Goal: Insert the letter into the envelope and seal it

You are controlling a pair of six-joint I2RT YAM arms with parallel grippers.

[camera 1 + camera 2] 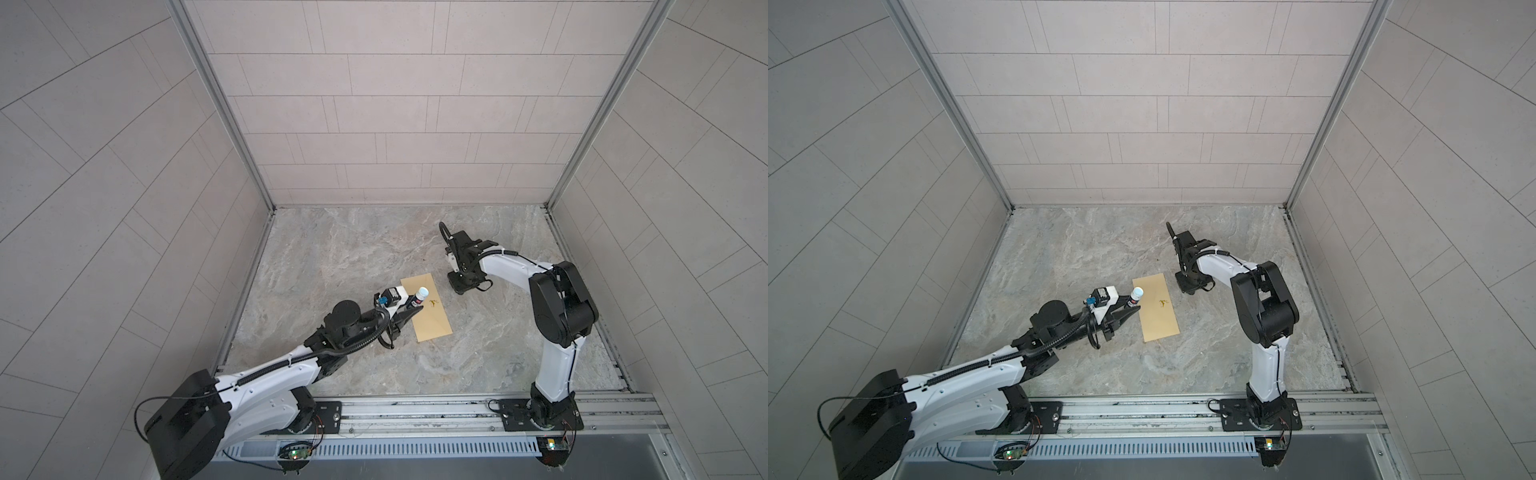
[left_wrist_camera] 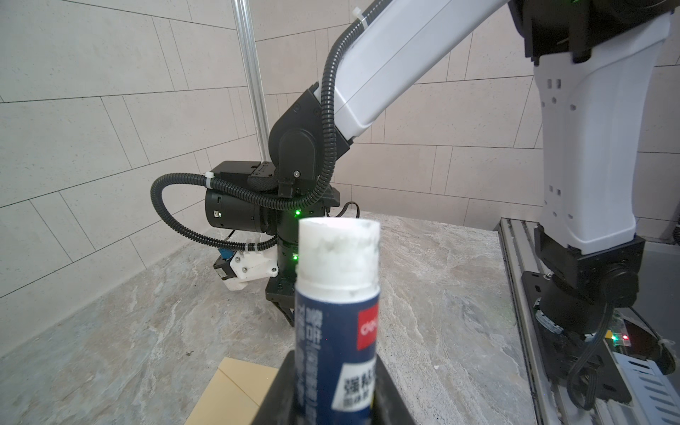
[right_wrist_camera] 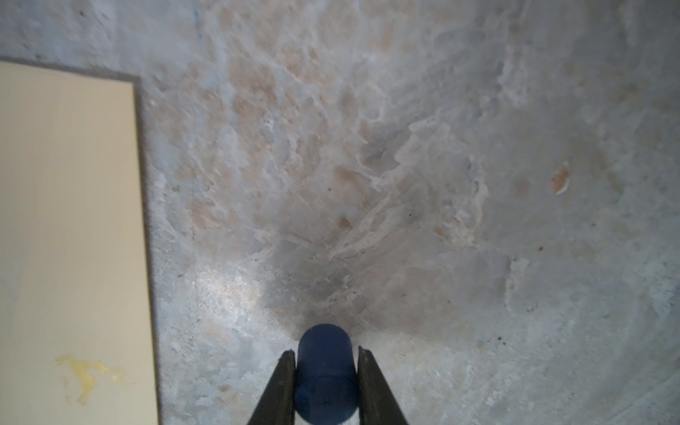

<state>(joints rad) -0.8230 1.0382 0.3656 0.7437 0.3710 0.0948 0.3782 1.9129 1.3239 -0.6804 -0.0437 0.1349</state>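
The yellow-tan envelope (image 1: 430, 320) (image 1: 1160, 320) lies flat on the marble table, with a small yellow smear (image 3: 88, 371) on its face. The letter does not show in any view. My left gripper (image 1: 415, 309) (image 1: 1133, 309) (image 2: 335, 382) hovers over the envelope's left edge, shut on an uncapped blue glue stick (image 1: 419, 296) (image 2: 336, 331) whose white tip points up. My right gripper (image 1: 457, 287) (image 1: 1187, 289) (image 3: 326, 353) points down at the table just right of the envelope's far end. It is shut on a dark blue cap (image 3: 325, 375).
Grey tiled walls close in the table on three sides. A metal rail (image 1: 415, 409) with both arm bases runs along the front edge. Bare marble (image 1: 353, 249) stretches behind the envelope and to the right of it (image 3: 478, 184).
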